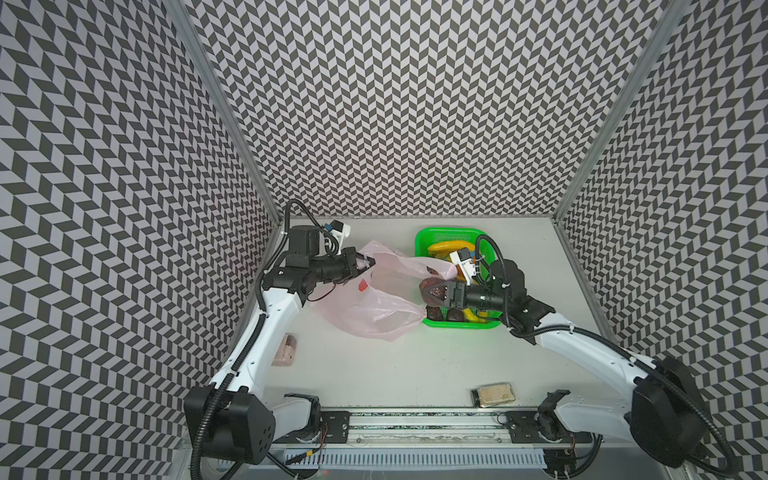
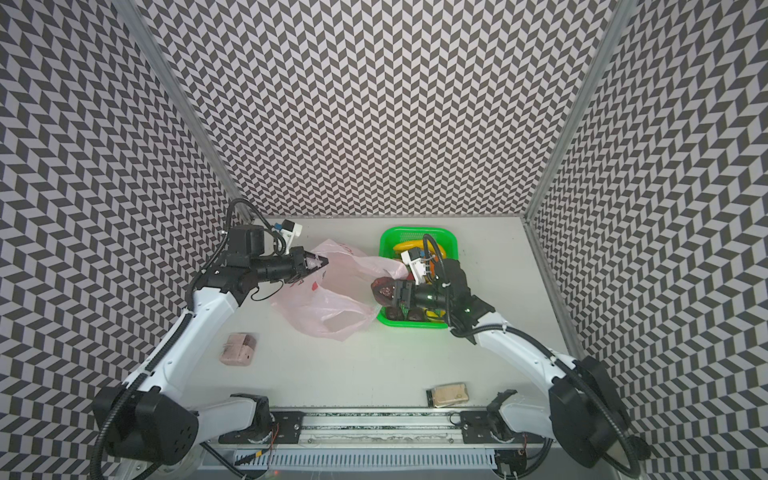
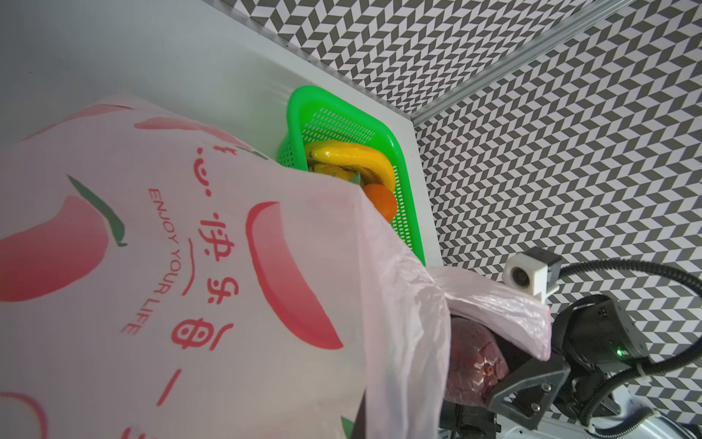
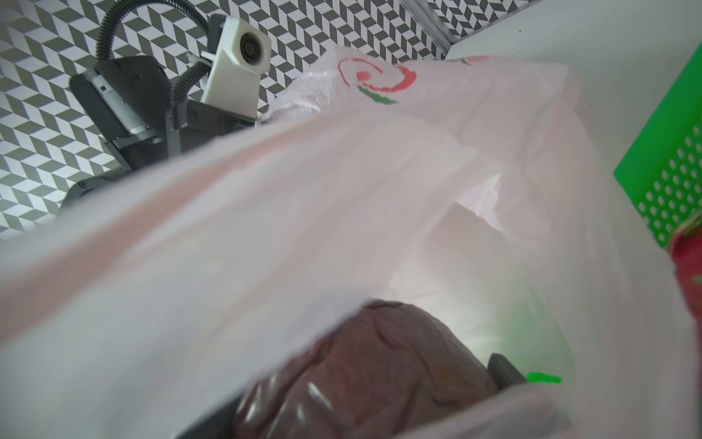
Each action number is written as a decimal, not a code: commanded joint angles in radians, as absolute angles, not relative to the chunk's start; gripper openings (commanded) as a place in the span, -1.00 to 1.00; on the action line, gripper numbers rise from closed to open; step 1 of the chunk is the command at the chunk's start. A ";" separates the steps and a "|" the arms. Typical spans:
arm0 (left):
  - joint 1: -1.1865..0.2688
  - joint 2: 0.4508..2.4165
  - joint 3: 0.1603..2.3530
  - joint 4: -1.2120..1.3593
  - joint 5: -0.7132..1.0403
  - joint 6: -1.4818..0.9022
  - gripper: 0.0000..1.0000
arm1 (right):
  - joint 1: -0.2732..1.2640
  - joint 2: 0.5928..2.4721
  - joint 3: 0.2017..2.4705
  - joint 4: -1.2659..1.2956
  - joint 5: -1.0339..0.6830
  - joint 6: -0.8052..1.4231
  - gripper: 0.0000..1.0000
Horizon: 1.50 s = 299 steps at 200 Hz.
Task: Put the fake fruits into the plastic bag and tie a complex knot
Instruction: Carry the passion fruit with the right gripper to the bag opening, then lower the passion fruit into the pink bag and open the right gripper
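Loading looks barely begun: right gripper [image 1: 435,293], jaws wide around a dark brown fruit [image 3: 475,365], at the mouth of the plastic bag [image 1: 374,309]; left gripper [image 1: 370,262] pinched shut on its rim; bananas [image 1: 442,247] lie in the green basket [image 1: 423,237]; handles untied.

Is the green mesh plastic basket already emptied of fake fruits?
No: in the left wrist view a yellow plastic banana and a round orange toy fruit lie inside the green mesh plastic basket.

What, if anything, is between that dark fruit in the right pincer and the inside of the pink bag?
Only film of the plastic bag itself: a loose pink flap drapes over the dark fruit held by the right pincer. The left pincer holds its rim up; past the flap the mouth looks open.
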<state>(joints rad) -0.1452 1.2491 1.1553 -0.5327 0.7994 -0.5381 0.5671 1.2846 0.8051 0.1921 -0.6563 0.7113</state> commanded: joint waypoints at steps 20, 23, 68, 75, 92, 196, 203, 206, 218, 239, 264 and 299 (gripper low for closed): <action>-0.188 1.220 1.175 -0.450 0.870 -0.581 -1.00 | 0.570 1.390 0.968 0.272 -0.650 0.675 0.13; -0.191 1.217 1.170 -0.439 0.877 -0.593 -1.00 | 0.570 1.396 0.976 0.265 -0.649 0.670 0.13; -0.268 1.173 1.086 -0.276 0.871 -0.738 -1.00 | 0.571 1.452 1.035 0.201 -0.642 0.589 0.13; -0.278 1.165 1.068 -0.251 0.862 -0.758 -1.00 | 0.572 1.459 1.045 0.180 -0.644 0.567 0.14; -0.286 1.149 1.017 -0.176 0.845 -0.812 -1.00 | 0.571 1.476 1.066 0.118 -0.636 0.500 0.15; -0.304 1.132 0.872 -0.049 0.807 -0.883 -1.00 | 0.571 1.565 1.131 -0.069 -0.577 0.354 0.23; -0.304 1.135 0.870 -0.048 0.807 -0.880 -1.00 | 0.571 1.567 1.134 -0.075 -0.574 0.352 0.26; -0.304 1.135 0.871 -0.050 0.806 -0.879 -1.00 | 0.572 1.568 1.135 -0.076 -0.576 0.349 0.27; -0.304 1.138 0.867 -0.047 0.806 -0.877 -1.00 | 0.573 1.572 1.143 -0.091 -0.569 0.347 0.32; -0.304 1.145 0.865 -0.041 0.808 -0.875 -1.00 | 0.572 1.576 1.155 -0.097 -0.584 0.348 0.43; -0.303 1.146 0.864 -0.039 0.813 -0.876 -1.00 | 0.576 1.581 1.159 -0.080 -0.620 0.364 0.49; -0.304 1.138 0.864 -0.037 0.818 -0.876 -1.00 | 0.578 1.586 1.164 -0.064 -0.642 0.381 0.61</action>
<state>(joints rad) -0.2996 1.1469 0.8711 -0.0738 0.8089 -0.8696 0.5694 1.5768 1.1397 -0.1066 -0.6090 0.3767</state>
